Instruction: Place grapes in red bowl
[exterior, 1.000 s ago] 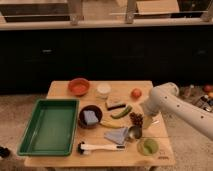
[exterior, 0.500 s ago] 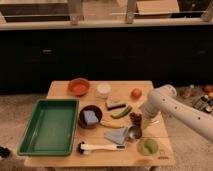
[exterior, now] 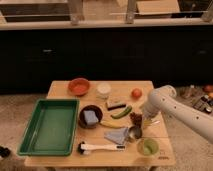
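1. Light wooden table [exterior: 60, 91] with a square top, standing on a speckled floor before dark cabinet fronts. Small dark mark near the front right corner, too small to read.
2. White robot arm [exterior: 176, 108], entering from the right and cut off by the picture's edge, with its elbow bent over the table's right side.
3. Green rectangular plastic tray [exterior: 49, 126], filling most of the table's left half.
4. Round shallow orange-red bowl [exterior: 78, 86] with a thick rim, at the back of the table, just left of a white cup [exterior: 103, 89] and well apart from the grapes.
5. Dark brown round bowl [exterior: 83, 121] in the middle, just right of the tray, holding a blue sponge [exterior: 90, 117].
6. White-handled brush [exterior: 100, 147], lying along the front edge.
7. Gripper [exterior: 145, 120] at the arm's end, low over the table's right side and just right of the grapes. Hard to separate from the things around it. Cannot tell whether spread or clamped.
8. Grey-blue folded cloth [exterior: 117, 135], pale green cup [exterior: 148, 147] at the front right, and a metal ladle [exterior: 134, 132] between them.
9. Small bumpy cluster of dark reddish-purple grapes [exterior: 135, 118], on the tabletop right of centre, between a green curved vegetable [exterior: 122, 112] and the gripper. Whether touching the gripper cannot be told.
10. Round orange-red tomato [exterior: 136, 93], behind the grapes, near the back right.
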Motion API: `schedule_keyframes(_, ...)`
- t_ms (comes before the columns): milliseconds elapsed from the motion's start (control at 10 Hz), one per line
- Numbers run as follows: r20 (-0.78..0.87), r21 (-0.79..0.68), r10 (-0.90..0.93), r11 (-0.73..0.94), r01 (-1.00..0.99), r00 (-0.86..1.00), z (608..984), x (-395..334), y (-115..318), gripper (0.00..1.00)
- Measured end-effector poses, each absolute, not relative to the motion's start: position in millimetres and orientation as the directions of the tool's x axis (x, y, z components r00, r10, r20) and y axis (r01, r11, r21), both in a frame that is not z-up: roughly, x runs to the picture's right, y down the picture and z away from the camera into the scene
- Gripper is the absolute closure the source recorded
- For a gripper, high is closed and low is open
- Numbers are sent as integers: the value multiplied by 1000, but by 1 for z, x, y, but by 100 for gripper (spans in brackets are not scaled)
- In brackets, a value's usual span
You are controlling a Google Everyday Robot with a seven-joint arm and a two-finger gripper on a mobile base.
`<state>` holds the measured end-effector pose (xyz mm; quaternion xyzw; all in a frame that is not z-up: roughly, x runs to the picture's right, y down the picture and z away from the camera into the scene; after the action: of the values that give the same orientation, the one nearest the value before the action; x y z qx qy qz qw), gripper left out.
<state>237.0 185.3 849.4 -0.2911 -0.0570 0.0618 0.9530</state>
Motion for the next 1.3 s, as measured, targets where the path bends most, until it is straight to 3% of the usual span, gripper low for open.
schedule_keyframes(200, 74, -566, 146, 821, -79, 987, 851, 233, 187, 20)
schedule_keyframes(600, 67, -566, 151, 820, -87, 986, 855, 236, 190, 47)
schedule_keyframes(700, 65, -568, 156, 818, -92, 986, 856, 235, 191, 46)
schedule_keyframes(800, 60, -571, 157, 815, -95, 986, 860, 240, 194, 32)
schedule_keyframes(900, 57, -575, 152, 813, -92, 987, 862, 237, 197, 27)
schedule_keyframes(1000, 62, -568, 155, 818, -93, 986, 859, 236, 196, 27)
schedule_keyframes(1100, 68, -562, 153, 822, -89, 986, 854, 238, 193, 32)
schedule_keyframes(1300, 79, -551, 154, 830, -85, 985, 835, 242, 177, 53)
